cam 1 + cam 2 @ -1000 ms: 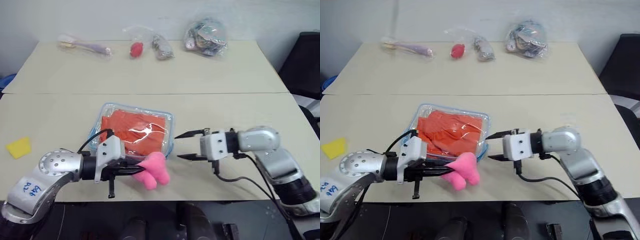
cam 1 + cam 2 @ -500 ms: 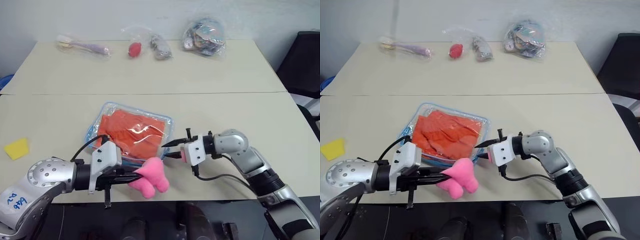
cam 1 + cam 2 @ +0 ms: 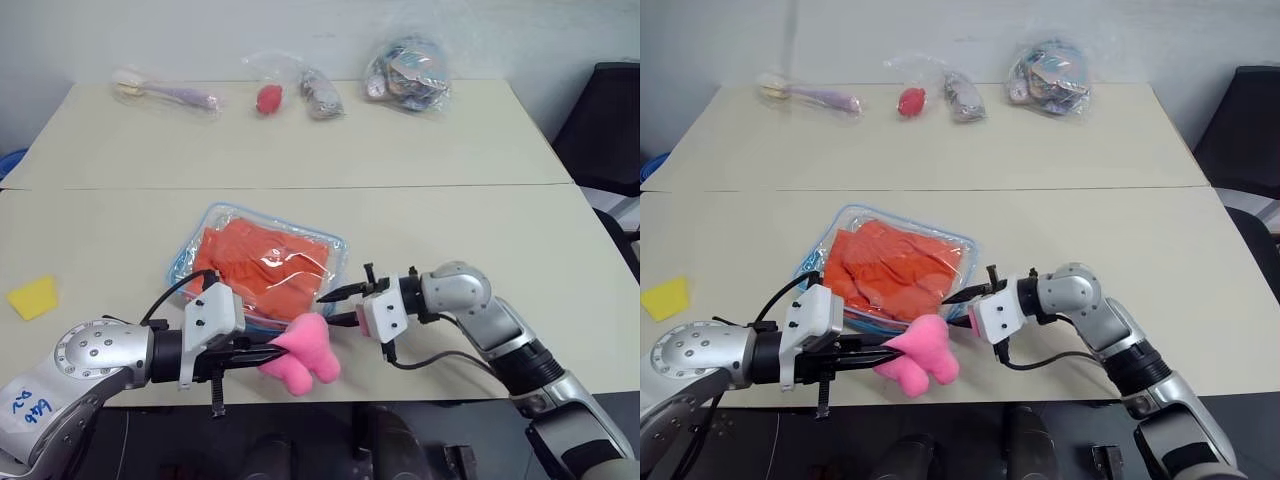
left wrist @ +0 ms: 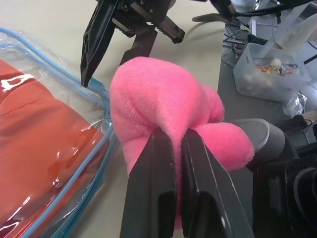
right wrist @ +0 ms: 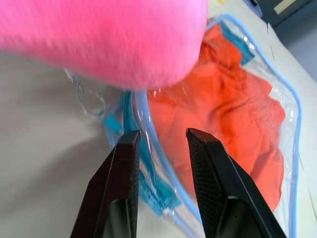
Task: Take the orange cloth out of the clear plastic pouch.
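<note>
2 pincers: left (image 3: 268, 352) clamps pink puff (image 3: 305, 350), right (image 3: 326, 308) gapes at pouch (image 3: 330, 245)

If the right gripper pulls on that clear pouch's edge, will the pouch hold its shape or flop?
Probably flop: the clear plastic pouch looks thin and creased over the wrinkled orange cloth. It seems light, so it may slide along the table rather than open. Its glossy film could slip between the right gripper fingers.

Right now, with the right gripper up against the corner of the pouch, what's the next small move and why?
Probably close the right gripper on the blue-edged corner of the clear plastic pouch. Its fingers stand apart on either side of that edge, the orange cloth lies inside, and the left gripper is shut on the pink puff, so a hold on the pouch seems needed first.
</note>
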Controlling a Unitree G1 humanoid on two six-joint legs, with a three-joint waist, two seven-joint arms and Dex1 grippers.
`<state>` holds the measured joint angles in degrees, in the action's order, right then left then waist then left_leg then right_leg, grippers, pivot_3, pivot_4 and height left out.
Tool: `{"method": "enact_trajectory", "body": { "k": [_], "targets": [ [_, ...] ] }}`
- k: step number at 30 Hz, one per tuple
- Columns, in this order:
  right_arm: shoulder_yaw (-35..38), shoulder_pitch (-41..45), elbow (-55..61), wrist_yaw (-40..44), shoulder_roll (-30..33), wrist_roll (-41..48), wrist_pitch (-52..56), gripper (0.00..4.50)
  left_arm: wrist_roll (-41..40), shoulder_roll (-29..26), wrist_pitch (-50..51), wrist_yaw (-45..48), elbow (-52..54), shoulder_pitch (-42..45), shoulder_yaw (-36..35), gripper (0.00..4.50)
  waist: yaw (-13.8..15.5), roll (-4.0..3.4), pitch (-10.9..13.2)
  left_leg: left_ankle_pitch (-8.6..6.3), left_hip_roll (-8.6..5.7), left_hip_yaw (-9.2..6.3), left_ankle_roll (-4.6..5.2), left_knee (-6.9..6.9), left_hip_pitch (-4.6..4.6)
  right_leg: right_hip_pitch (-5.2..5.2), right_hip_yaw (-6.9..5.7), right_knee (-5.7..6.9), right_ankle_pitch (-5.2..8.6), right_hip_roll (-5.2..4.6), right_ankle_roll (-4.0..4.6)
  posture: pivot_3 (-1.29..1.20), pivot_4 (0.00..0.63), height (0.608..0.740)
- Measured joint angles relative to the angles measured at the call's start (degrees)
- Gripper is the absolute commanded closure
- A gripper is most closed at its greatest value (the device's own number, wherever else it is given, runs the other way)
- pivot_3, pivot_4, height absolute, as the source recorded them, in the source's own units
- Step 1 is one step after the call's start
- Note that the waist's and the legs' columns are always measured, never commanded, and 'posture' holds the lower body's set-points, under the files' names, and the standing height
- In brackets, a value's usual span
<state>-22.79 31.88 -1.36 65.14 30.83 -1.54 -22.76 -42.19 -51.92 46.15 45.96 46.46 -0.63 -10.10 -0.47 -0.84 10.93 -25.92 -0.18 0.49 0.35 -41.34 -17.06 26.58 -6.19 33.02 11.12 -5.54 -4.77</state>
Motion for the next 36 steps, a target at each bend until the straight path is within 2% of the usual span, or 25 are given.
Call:
{"method": "enact_trajectory", "body": {
  "k": [2,5,8,16,20,23,26,36],
  "targets": [
    [-0.48,-0.02,0.18,-0.12,-0.43,-0.1,0.46,2.99,0.0,0.0,-0.04,0.01,-0.01,0.02,0.07,4.5,0.0,0.0,0.0,0.0,0.0,0.0,0.0,0.0,0.0,0.0,0.0,0.0,0.0,0.0,0.0,0.0,0.15,0.74],
    [-1.9,-0.01,-0.59,-0.51,-2.12,-0.76,0.62,3.59,0.0,0.0,-0.24,0.01,-0.03,0.24,0.49,4.5,-0.11,0.0,0.0,0.0,0.0,0.0,0.0,0.0,0.0,0.0,0.0,0.0,0.0,0.0,0.0,0.0,0.15,0.74],
    [-2.23,0.05,-1.34,-0.51,-2.37,-0.87,0.78,4.45,0.0,0.0,-0.42,0.01,-0.06,0.31,1.13,4.5,-0.1,0.0,0.0,0.0,-0.01,-0.02,0.0,0.0,-0.01,0.0,-0.01,0.0,0.0,-0.01,0.0,0.0,0.15,0.74],
    [-1.7,0.41,-1.42,-0.12,-1.06,-0.52,0.7,4.45,-0.06,-0.14,-0.52,0.36,-0.59,-1.98,0.5,4.5,-0.26,0.0,0.0,0.0,0.0,-0.07,0.0,0.01,-0.01,0.01,-0.01,-0.01,0.0,0.0,0.01,0.0,0.15,0.74],
    [0.2,0.98,-1.72,1.6,3.77,1.21,-0.62,4.45,1.98,-2.84,-2.6,3.21,-4.07,-8.0,-4.39,4.5,-0.31,-0.02,0.01,0.0,0.0,-0.07,0.0,0.03,-0.01,0.02,-0.02,-0.04,0.01,0.0,0.01,0.0,0.15,0.74],
    [3.89,2.36,-5.5,2.63,9.2,2.0,-4.2,4.45,4.59,-4.59,-5.47,6.49,-8.97,-12.49,-10.47,4.5,-0.14,-0.03,0.02,0.0,-0.01,0.04,0.0,0.03,-0.04,0.0,-0.09,-0.08,0.02,0.01,0.03,0.0,0.15,0.74],
    [6.14,3.0,-9.06,2.78,11.59,2.26,-8.04,4.45,7.2,-5.65,-8.93,9.59,-14.71,-13.88,-14.66,4.5,-0.16,-0.03,0.02,0.0,0.01,0.13,0.0,0.09,-0.02,0.01,-0.1,-0.07,0.03,0.03,0.05,0.0,0.15,0.74],
    [8.15,2.96,-17.6,4.06,16.27,3.26,-17.36,4.45,15.65,-9.47,-19.59,14.85,-36.01,-11.29,-20.84,4.5,-0.4,-0.04,0.03,-0.01,0.03,0.25,0.02,0.13,-0.05,0.03,-0.16,-0.08,0.03,0.0,0.05,0.0,0.15,0.74]
  ]
}}
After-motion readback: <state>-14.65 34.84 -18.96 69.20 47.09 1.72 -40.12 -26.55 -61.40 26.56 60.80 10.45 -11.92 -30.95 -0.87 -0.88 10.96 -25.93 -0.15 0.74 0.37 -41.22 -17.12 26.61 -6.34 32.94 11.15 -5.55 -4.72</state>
